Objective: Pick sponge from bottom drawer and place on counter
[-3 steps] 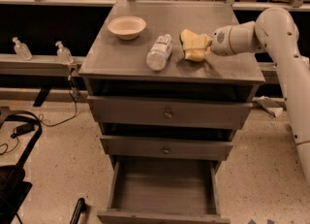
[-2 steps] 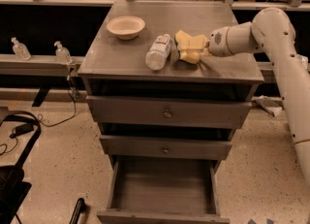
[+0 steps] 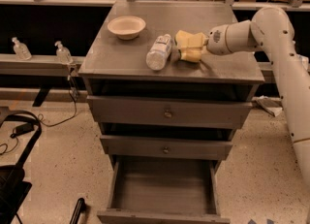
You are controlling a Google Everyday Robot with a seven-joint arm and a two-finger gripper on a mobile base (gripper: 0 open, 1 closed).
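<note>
Gripper [image 3: 186, 48] low over counter [image 3: 116, 58], 3 o'clock of lying plastic bottle [image 3: 159, 52]; grip state: cannot tell. Bottom drawer [image 3: 162, 185] open, bare grey floor showing. Bowl [image 3: 126, 26] at counter's 11 o'clock.

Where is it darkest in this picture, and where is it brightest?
Camera view: light seems to fall from above, so the pale floor and the desktop behind are brightest; the pincer, low over the counter right of the bottle, is well lit. In the same view, the bottom drawer is dimmer inside, and the gap under the counter is nearly black.
</note>
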